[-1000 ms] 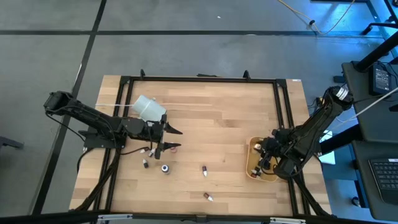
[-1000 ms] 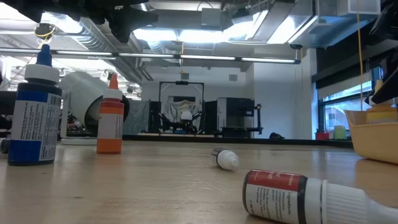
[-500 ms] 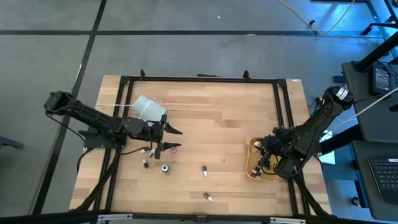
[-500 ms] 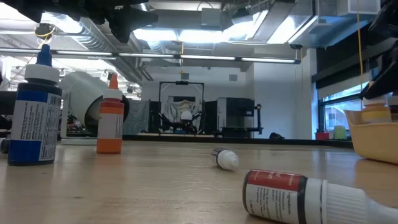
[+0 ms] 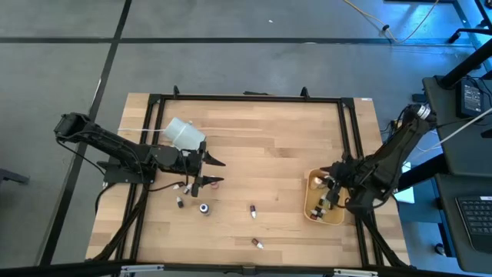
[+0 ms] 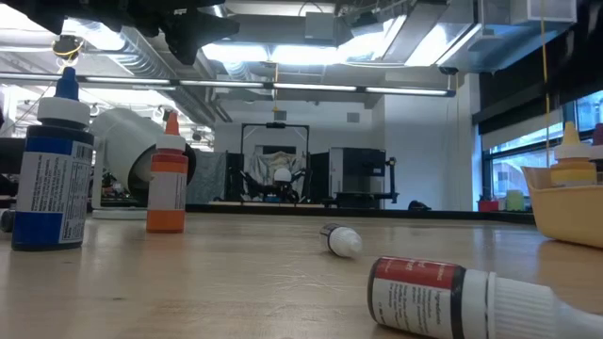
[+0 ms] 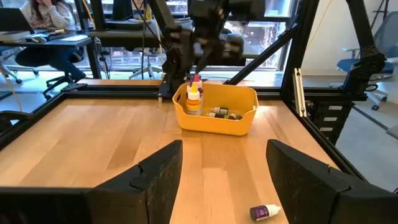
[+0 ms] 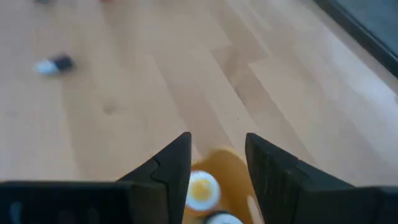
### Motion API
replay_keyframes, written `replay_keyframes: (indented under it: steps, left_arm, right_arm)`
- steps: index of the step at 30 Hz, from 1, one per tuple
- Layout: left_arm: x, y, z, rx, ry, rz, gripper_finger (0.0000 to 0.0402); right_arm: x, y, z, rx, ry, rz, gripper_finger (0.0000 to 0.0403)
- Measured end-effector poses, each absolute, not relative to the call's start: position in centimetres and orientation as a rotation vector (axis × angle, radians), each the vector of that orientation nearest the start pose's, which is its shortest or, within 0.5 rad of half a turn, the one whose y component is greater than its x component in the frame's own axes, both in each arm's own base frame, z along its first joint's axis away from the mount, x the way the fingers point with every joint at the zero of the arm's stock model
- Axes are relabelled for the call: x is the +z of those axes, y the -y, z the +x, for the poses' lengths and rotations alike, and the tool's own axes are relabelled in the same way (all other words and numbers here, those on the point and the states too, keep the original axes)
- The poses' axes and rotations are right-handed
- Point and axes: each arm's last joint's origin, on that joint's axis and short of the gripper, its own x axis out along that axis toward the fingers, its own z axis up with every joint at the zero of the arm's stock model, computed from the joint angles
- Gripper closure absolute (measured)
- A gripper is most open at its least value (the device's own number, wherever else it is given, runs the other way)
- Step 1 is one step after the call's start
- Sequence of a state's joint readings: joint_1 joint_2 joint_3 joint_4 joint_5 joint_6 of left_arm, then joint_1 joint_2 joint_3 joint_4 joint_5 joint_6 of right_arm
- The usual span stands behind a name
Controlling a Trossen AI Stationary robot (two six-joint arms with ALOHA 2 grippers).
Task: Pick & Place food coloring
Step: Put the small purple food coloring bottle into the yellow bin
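Note:
Small dropper bottles are scattered over the wooden table. In the low view a blue one [image 6: 52, 169] and an orange one [image 6: 168, 179] stand upright, while a dark one [image 6: 341, 239] and a red one [image 6: 452, 297] lie on their sides. A yellow bottle [image 6: 573, 160] stands upright in the tan tray [image 6: 565, 215], with others lying beside it [image 7: 225, 113]. My right gripper [image 8: 217, 138] is open above that yellow bottle [image 8: 202, 190] and clear of it. My left gripper [image 5: 209, 175] is open at the table's left, among several bottles [image 5: 204, 208].
A white cup-like cylinder [image 5: 184, 135] lies on its side behind my left gripper. A purple-labelled bottle [image 7: 264, 213] lies just ahead of the left fingers. One more bottle lies near the table's near edge. A black frame [image 5: 246, 98] borders the table.
My right gripper has lifted up away from the yellow bottle. The bottle stays standing upright in the tray. My left arm has kept still.

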State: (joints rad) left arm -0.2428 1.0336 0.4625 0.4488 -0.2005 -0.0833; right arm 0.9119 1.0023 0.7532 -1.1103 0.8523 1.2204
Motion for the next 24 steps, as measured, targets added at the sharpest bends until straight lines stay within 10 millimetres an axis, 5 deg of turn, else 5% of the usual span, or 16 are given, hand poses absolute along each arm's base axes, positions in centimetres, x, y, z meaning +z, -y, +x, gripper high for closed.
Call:
replay_keyframes:
  steps: [7,12,24]
  left_arm:
    - [23.7,4.7,21.4,-0.037,-0.121,-0.056,0.0171]
    - [23.7,4.7,21.4,-0.037,-0.121,-0.056,0.0175]
    - [23.7,4.7,21.4,-0.038,-0.121,-0.056,0.0173]
  right_arm:
    - [27.2,-12.7,13.1,-0.301,-0.428,0.033,0.0250]
    - [28.4,-13.7,15.8,-0.122,-0.406,0.046,0.0250]
    - [26.5,-12.0,23.9,0.232,-0.435,-0.040,0.0245]
